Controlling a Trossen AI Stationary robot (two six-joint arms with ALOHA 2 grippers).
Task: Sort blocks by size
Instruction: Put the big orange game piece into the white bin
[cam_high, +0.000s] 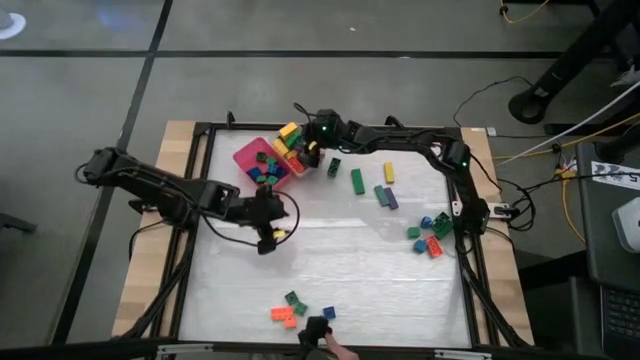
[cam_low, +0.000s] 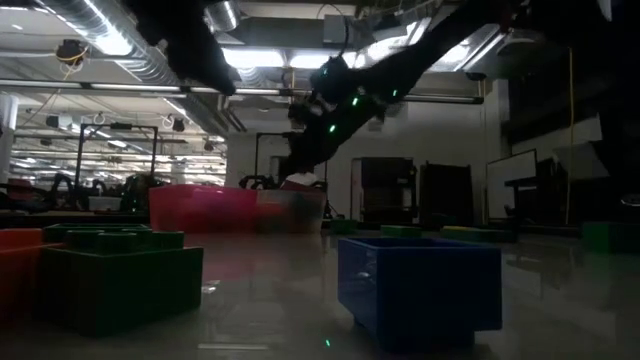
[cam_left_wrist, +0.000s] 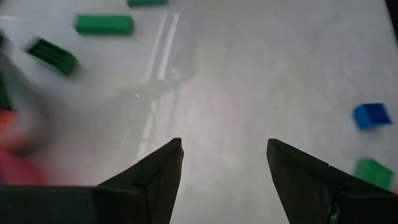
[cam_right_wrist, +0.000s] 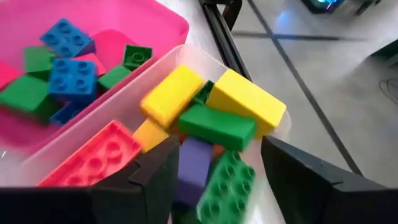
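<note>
Long blocks (cam_right_wrist: 217, 124) lie heaped in the clear tray (cam_right_wrist: 186, 53) at twelve o'clock, squarish ones in the pink tray (cam_right_wrist: 165, 18) beside it; others are scattered at three and six o'clock on the tabletop (cam_high: 330, 260). The right claw (cam_right_wrist: 214, 171) hangs released over the heap. The left claw (cam_left_wrist: 224, 168) moves released over mid-tabletop. Risk: the piled yellow bar (cam_right_wrist: 249, 99) near the rim could topple out if nudged.

Pink tray (cam_right_wrist: 155, 25) holding blue and green blocks (cam_right_wrist: 71, 71); clear tray (cam_right_wrist: 283, 127) of yellow, green, purple, red; white tabletop (cam_high: 330, 260).
</note>
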